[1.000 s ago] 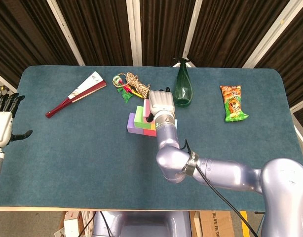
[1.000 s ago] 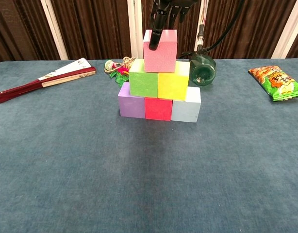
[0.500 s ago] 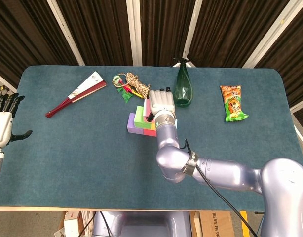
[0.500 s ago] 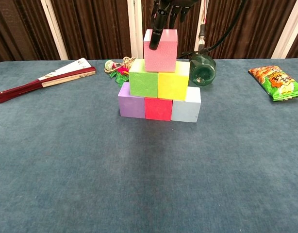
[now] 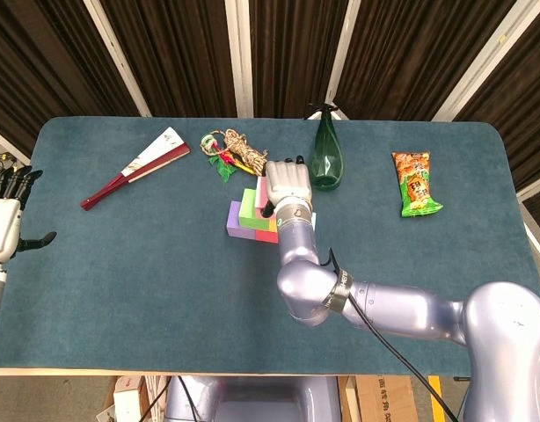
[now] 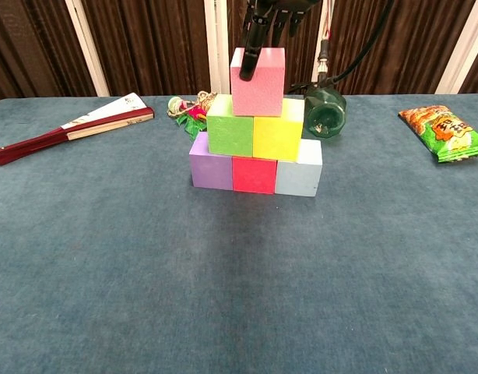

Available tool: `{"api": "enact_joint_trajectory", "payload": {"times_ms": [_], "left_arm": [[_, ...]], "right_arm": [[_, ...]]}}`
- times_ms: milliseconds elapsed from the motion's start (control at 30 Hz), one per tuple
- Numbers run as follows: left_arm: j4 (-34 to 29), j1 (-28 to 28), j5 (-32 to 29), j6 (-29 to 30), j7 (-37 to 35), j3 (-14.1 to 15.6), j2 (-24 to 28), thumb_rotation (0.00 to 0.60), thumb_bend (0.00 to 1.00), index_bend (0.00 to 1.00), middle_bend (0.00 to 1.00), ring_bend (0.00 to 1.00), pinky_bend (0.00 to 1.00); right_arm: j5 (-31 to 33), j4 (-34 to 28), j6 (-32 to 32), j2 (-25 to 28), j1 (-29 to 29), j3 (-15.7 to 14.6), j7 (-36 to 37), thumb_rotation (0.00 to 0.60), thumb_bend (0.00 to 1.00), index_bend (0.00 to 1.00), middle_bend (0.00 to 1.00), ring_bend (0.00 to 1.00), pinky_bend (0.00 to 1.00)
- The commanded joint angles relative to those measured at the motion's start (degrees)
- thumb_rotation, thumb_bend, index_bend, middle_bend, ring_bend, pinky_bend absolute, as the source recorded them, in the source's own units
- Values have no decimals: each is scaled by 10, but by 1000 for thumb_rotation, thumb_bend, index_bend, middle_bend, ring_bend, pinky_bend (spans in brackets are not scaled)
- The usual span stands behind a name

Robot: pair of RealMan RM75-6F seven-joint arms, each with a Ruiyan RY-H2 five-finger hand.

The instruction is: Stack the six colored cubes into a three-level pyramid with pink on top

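A three-level pyramid stands mid-table. Its bottom row is a purple cube (image 6: 211,171), a red cube (image 6: 254,174) and a light blue cube (image 6: 298,175). On them sit a green cube (image 6: 230,136) and a yellow cube (image 6: 278,139), with the pink cube (image 6: 258,82) on top. My right hand (image 6: 270,15) hovers just over the pink cube; its thumb lies along the cube's front face, and the other fingers are spread above the top. From the head view the right hand (image 5: 288,183) hides most of the stack. My left hand (image 5: 4,224) is open at the table's far left edge.
A green bottle (image 6: 325,113) lies just behind the stack's right side. A knotted rope bundle (image 6: 188,105) is behind it on the left. A folded fan (image 6: 72,128) lies at the back left and a snack bag (image 6: 444,131) at the right.
The right hand's fingers have spread slightly above the pink cube. The cubes and the left hand have not moved.
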Motion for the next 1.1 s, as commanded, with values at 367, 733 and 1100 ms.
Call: {"api": "enact_joint_trajectory", "payload": {"times_ms": [367,733,1100], "left_arm": [[-2,-1,-1,1,5,0,-1,600,202,115,44,0,0],[1,-2,-4,-1,7,-1,-3,600,202,115,42,0,0],[3,-1,-4,-1,7,0,-4,600,202,115,42,0,0]], "right_arm": [[6,-1,-3,2,-4,5,-6,600,249,293,212,118,11],[9,-1,-5,3,-7,7,-8,600,250,274,191,98,11],[18,-5,-8,6,-8,12,-14,600,250,204,169,72,11]]}}
